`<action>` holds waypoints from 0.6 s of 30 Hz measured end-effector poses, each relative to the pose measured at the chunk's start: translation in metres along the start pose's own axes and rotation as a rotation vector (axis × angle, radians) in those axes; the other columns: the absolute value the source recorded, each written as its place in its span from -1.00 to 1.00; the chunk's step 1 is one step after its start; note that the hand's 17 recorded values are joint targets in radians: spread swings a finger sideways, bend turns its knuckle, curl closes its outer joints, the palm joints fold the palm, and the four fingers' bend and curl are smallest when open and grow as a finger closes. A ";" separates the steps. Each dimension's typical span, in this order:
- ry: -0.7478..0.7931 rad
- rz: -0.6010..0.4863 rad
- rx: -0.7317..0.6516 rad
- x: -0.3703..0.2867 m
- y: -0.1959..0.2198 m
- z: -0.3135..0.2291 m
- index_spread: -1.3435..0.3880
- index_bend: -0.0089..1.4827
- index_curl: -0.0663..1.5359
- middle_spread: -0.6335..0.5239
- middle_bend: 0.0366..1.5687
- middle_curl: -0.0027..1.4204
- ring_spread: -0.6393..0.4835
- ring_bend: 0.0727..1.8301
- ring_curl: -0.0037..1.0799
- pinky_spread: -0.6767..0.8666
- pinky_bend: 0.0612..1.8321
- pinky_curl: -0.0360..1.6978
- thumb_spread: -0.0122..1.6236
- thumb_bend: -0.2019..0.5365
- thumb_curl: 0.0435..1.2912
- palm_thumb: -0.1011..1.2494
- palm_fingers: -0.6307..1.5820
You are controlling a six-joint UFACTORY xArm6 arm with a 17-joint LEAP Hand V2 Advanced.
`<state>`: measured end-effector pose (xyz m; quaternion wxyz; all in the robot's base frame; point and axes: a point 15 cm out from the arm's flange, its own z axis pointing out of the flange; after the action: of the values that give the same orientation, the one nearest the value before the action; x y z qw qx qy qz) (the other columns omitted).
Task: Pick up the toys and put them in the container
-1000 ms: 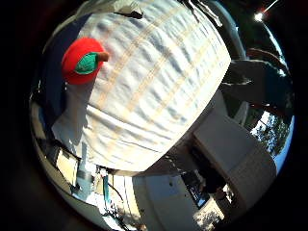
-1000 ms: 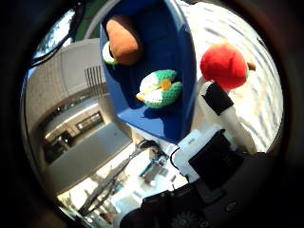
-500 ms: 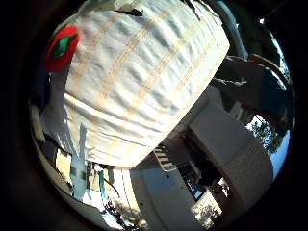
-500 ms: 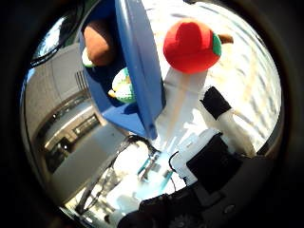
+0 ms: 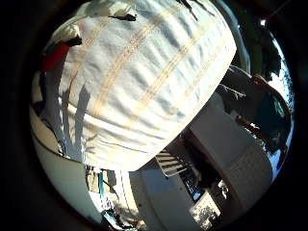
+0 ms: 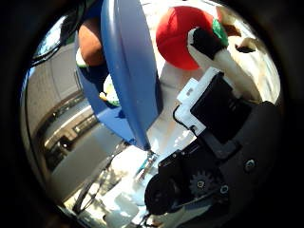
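Note:
A red round toy (image 6: 176, 33) with a green leaf lies on the white striped cloth (image 5: 144, 82), just beside the blue container (image 6: 128, 71). It also shows as a red sliver (image 5: 53, 55) at the edge of the little finger side view. Inside the container lie a brown toy (image 6: 90, 42) and a green and white toy (image 6: 111, 95), the latter mostly hidden by the container's wall. My hand (image 6: 213, 137) hovers close over the cloth. One black-tipped finger (image 6: 205, 42) reaches out straight in front of the red toy; contact is unclear.
The cloth covers a table whose edge (image 5: 120, 159) drops off to a paved yard. A white building (image 5: 231, 154) and railings stand beyond it. The container's tall wall rises right beside the red toy.
The views have closed in on the cloth and the red toy, which looms larger in the thumb side view. The container's wall now hides more of its inside. My finger stands over the toy.

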<state>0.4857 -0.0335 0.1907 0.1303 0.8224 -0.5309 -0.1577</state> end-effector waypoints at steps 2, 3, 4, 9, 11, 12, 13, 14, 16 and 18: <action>0.007 0.003 0.027 0.000 0.004 -0.003 0.11 -0.76 -0.78 -0.25 0.01 -0.04 0.17 0.34 0.25 0.33 -0.06 -0.59 0.35 -0.52 -0.37 0.36 0.44; 0.009 0.007 0.034 -0.001 0.007 -0.005 0.09 -0.73 -0.79 -0.25 0.05 -0.02 0.15 0.34 0.27 0.32 0.01 -0.56 0.35 -0.52 -0.37 0.36 0.48; 0.011 0.013 0.040 -0.001 0.010 -0.008 0.04 -0.71 -0.80 -0.27 0.10 0.03 0.13 0.33 0.29 0.31 0.16 -0.51 0.34 -0.51 -0.37 0.38 0.56; 0.019 0.042 0.070 -0.010 0.039 -0.031 -0.14 -0.57 -0.86 -0.32 0.24 0.21 0.04 0.36 0.41 0.22 0.48 -0.32 0.43 -0.40 -0.29 0.57 0.53; 0.020 0.057 0.076 -0.016 0.056 -0.042 -0.22 -0.49 -0.88 -0.33 0.28 0.27 0.01 0.37 0.44 0.19 0.53 -0.27 0.46 -0.43 -0.27 0.59 0.50; 0.019 0.066 0.076 -0.020 0.068 -0.048 -0.24 -0.47 -0.89 -0.34 0.28 0.28 0.01 0.37 0.45 0.19 0.55 -0.26 0.46 -0.43 -0.26 0.59 0.50; 0.020 0.072 0.080 -0.025 0.078 -0.054 -0.27 -0.43 -0.90 -0.34 0.30 0.31 0.00 0.38 0.47 0.17 0.56 -0.24 0.47 -0.44 -0.25 0.60 0.49; 0.022 0.076 0.084 -0.031 0.090 -0.062 -0.29 -0.41 -0.90 -0.34 0.30 0.32 -0.01 0.38 0.48 0.16 0.56 -0.23 0.48 -0.45 -0.25 0.60 0.49; 0.029 0.079 0.098 -0.040 0.107 -0.075 -0.37 -0.31 -0.93 -0.35 0.33 0.38 -0.03 0.40 0.51 0.14 0.59 -0.19 0.50 -0.47 -0.22 0.62 0.47; 0.044 0.072 0.123 -0.052 0.122 -0.091 -0.41 -0.26 -0.93 -0.36 0.34 0.41 -0.04 0.41 0.53 0.13 0.60 -0.17 0.51 -0.48 -0.21 0.62 0.45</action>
<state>0.4003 -0.0308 0.3273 0.0967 0.8124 -0.5659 -0.1020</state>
